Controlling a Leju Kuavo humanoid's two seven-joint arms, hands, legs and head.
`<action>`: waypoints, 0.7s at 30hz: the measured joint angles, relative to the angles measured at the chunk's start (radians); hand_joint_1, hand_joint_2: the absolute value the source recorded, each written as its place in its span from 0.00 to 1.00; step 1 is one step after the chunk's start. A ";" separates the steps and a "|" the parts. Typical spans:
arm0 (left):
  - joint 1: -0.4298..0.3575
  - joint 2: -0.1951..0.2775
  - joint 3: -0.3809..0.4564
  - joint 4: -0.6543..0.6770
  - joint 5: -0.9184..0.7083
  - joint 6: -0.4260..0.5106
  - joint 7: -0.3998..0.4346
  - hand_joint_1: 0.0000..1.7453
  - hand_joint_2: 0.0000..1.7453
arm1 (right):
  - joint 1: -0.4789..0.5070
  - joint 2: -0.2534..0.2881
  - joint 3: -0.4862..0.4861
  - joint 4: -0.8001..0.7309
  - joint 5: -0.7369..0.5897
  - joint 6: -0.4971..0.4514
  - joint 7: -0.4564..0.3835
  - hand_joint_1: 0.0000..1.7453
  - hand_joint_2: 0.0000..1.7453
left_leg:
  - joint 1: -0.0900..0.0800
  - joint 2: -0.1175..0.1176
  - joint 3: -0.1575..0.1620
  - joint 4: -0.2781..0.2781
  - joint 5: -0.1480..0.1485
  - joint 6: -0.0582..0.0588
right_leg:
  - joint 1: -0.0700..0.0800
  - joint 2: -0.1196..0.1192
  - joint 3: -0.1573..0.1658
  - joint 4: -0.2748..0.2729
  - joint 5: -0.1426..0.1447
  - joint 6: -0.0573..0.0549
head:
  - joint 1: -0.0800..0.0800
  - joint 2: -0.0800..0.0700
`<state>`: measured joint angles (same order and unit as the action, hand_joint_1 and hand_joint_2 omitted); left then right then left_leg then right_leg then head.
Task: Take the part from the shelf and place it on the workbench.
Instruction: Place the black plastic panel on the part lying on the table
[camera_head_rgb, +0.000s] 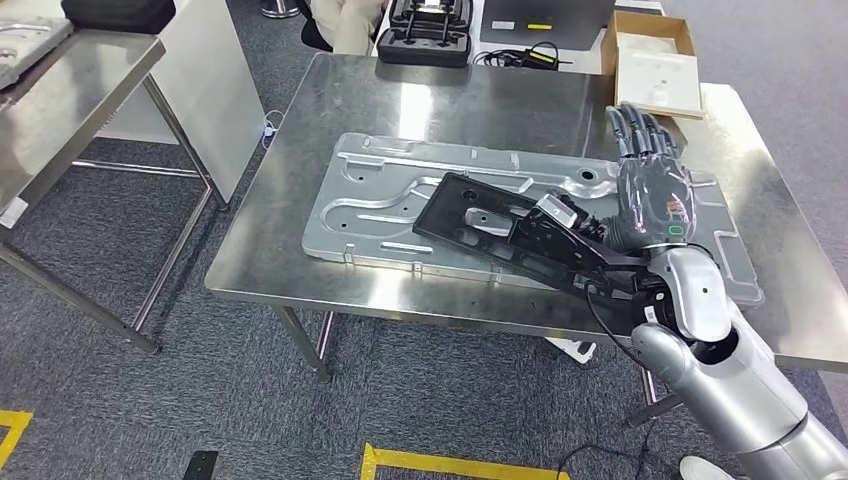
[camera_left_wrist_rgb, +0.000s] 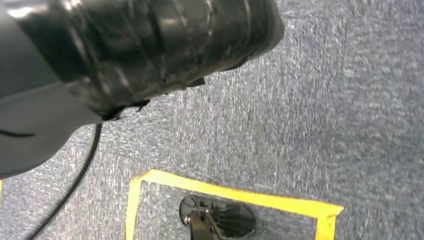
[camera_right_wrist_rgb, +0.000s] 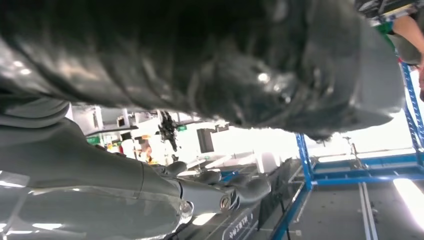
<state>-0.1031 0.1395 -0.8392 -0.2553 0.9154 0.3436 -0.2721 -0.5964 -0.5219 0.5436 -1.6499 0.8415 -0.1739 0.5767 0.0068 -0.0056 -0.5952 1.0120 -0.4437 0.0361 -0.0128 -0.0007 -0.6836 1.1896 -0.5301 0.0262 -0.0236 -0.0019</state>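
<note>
Grey carpet runs under a steel workbench (camera_head_rgb: 300, 240) in front of me, with yellow tape lines (camera_head_rgb: 450, 463) on the floor near my feet. On the workbench lies a large pressed silver panel (camera_head_rgb: 400, 215), stretching from near the left edge toward the right edge. The black part (camera_head_rgb: 500, 225) rests flat on top of that panel, angled from its middle down toward the near edge of the workbench. My right hand (camera_head_rgb: 652, 180) hovers over the right end of the panel, fingers straight and spread, holding nothing (the part lies just beside my wrist, and I cannot tell whether anything of mine touches it). At the far right corner of the workbench sits an open cardboard box (camera_head_rgb: 655, 62); a black case (camera_head_rgb: 430, 30) stands beyond the far edge. My left hand (camera_left_wrist_rgb: 125, 50) hangs over the carpet, and I cannot tell how its fingers lie.
</note>
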 joint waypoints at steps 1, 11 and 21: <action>0.000 0.000 0.000 0.000 0.000 0.002 0.000 0.00 0.00 | 0.002 0.000 0.000 0.000 0.000 -0.003 0.001 0.00 0.00 | -0.001 0.000 -0.007 0.002 0.004 0.004 | 0.000 0.000 -0.023 0.068 -0.037 0.001 | 0.001 0.000; 0.001 0.001 0.000 0.000 0.000 0.003 0.001 0.00 0.00 | 0.009 0.000 0.000 -0.007 -0.001 -0.007 0.010 0.00 0.00 | -0.008 -0.003 -0.058 0.030 0.037 -0.026 | 0.004 0.001 0.125 -0.138 0.039 -0.024 | 0.000 0.000; -0.001 0.004 0.000 0.000 0.000 0.005 0.001 0.00 0.00 | 0.007 -0.001 -0.002 -0.022 -0.033 -0.013 0.023 0.00 0.00 | -0.007 -0.002 -0.006 0.135 -0.087 -0.035 | 0.003 0.000 0.034 -0.146 0.122 -0.047 | -0.001 0.000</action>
<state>-0.1039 0.1438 -0.8392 -0.2548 0.9153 0.3482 -0.2712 -0.5892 -0.5224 0.5417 -1.6723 0.8084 -0.1873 0.5994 0.0002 -0.0075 -0.6016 1.1465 -0.5312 0.0011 -0.0095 -0.0008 -0.6498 1.0440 -0.4085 -0.0209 -0.0241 -0.0019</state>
